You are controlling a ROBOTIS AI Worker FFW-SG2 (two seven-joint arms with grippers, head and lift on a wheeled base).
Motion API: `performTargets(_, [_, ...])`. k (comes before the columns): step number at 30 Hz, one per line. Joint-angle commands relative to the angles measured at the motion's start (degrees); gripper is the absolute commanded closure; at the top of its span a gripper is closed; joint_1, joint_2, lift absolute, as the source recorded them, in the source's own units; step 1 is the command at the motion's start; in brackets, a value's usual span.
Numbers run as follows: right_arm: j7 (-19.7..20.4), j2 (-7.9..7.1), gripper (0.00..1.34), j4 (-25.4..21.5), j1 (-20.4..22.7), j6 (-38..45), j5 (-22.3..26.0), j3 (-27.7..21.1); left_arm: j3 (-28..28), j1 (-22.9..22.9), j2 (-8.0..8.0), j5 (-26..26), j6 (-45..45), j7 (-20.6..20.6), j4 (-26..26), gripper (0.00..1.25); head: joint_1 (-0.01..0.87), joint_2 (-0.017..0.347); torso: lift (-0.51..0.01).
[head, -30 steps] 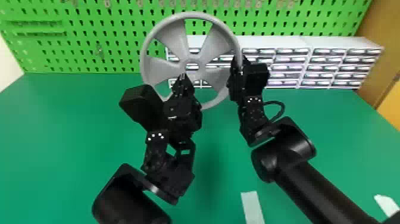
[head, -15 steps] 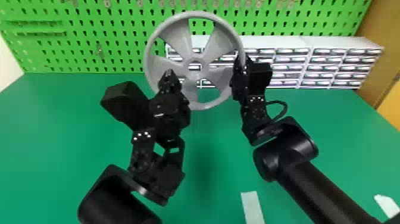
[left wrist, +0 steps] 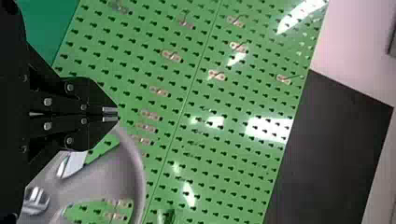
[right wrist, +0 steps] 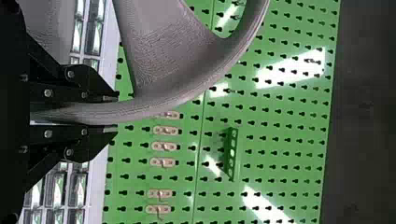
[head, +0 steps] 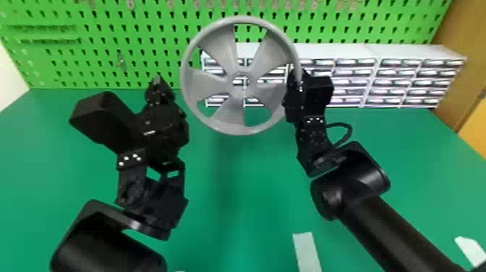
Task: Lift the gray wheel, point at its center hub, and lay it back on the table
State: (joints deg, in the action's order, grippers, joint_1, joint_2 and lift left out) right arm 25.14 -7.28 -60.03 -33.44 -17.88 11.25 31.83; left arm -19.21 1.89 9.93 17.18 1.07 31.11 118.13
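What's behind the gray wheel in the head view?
Through gaps in the gray wheel: green pegboard and white drawer units. Whatever sits behind its spokes and hub is covered.

Black arms (head: 388, 231), silver screws (left wrist: 47, 101), looped black cable (head: 349, 131)

This is looking like a workshop (possibly a robotics lab): a green pegboard (head: 105, 47) is carrying small hooks (right wrist: 164, 146), white drawer cabinets (head: 416, 51) are standing before it, and 2 robot arms (head: 390, 231) are hanging over a green tabletop (head: 253, 188).
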Motion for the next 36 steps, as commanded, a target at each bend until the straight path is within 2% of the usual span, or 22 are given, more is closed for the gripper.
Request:
performTargets(1, [-0.1, -0.36, 1.27, -0.9, 0.0, 2.4, 1.1, 0.2, 2.6, 0.7, 0.0, -1.1, -0.7, 0.0, 0.8, 1.15, 0.692, 0.048, -0.096])
performTargets(9, [-0.3, -1.42, 1.27, -4.8, -0.4, 11.9, 4.3, 0.0, 5.0, 1.1, -0.09, -2.1, -2.2, 0.0, 1.4, 1.15, 0.692, 0.048, -0.096])
performTargets(16, [-2.0, -1.51, 1.27, -9.2, -0.5, 23.1, 6.9, -1.9, 6.6, 1.2, -0.09, -2.7, -3.7, 0.0, 1.4, 1.15, 0.692, 0.048, -0.096])
performTargets(21, [-4.2, -1.15, 1.27, -12.1, -0.8, 32.6, 8.9, -4.4, 6.9, 1.3, -0.09, -2.7, -3.7, 0.0, 1.4, 1.15, 0.692, 0.048, -0.096])
performTargets(28, [-9.0, 0.16, 1.27, -14.1, -2.3, 48.3, 8.4, -8.8, 6.7, 1.3, -0.09, -2.8, -3.7, 0.0, 1.4, 1.15, 0.692, 0.048, -0.096])
performTargets(33, [-9.1, 0.34, 1.27, -14.9, -5.5, 61.7, 9.1, -8.5, 6.5, 1.2, -0.09, -2.8, -3.6, -0.1, 1.4, 1.15, 0.692, 0.048, -0.096])
performTargets(36, [-9.2, 0.6, 1.27, -14.9, -7.0, 67.0, 9.3, -7.9, 6.4, 1.0, -0.09, -2.8, -3.6, -0.1, 1.4, 1.15, 0.692, 0.048, -0.096])
